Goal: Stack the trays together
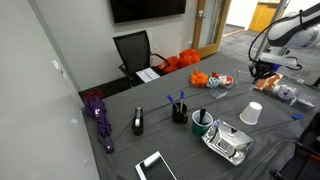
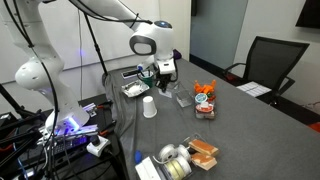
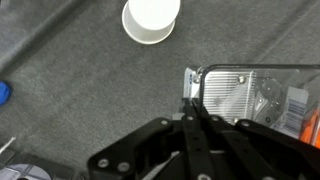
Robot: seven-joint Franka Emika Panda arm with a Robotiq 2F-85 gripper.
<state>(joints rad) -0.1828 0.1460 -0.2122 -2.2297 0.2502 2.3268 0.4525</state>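
Since the gripper point(image 3: 193, 112) stands pinched on the left rim of the clear tray point(image 3: 245, 95), right of the white cup point(image 3: 152, 18), lift level and slowly: thin-edge hold judged liable to tilt.

The cup point(image 3: 151, 20) is white, the tray point(image 3: 240, 100) clear, the table point(image 3: 70, 95) grey

One clear plastic tray lies flat on the grey table point(image 2: 250, 130), the other is held up in the gripper, apart and unstacked. Wrist view shows a tray point(image 3: 240, 95): rectangular, rounded corners, glossy floor. It is the held one.
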